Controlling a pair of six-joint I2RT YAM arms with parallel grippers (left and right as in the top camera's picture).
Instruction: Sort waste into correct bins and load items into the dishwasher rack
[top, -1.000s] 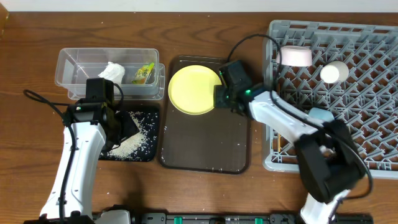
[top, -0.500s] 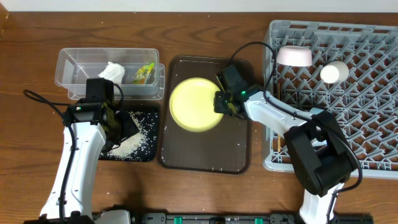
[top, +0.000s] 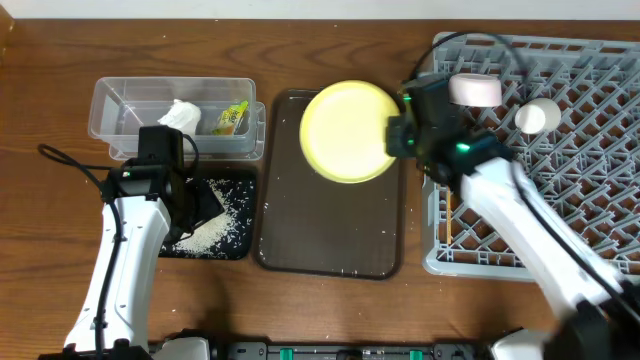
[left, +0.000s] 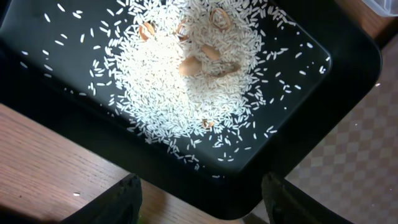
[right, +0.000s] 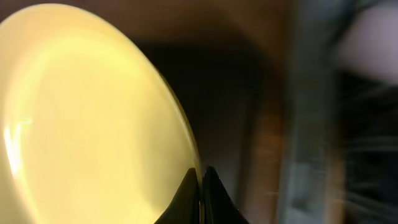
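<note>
We see the yellow plate (top: 347, 132) held tilted over the brown serving tray's (top: 330, 225) far right corner, just beside the dishwasher rack (top: 570, 140) | right end effector (right: 200, 186) clenched on the plate's rim | left end effector (left: 202, 202) released, fingers spread above rice (left: 186, 87) in the black tray (left: 336, 81) on the desk (top: 330, 50).

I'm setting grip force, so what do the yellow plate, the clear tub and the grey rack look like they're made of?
Yellow plate: smooth, glossy, with a soft highlight; melamine or glazed ceramic, can't tell which. Clear tub: thin transparent plastic, the table shows through its walls. Grey rack: matte moulded plastic, judging by its uniform lattice.
</note>
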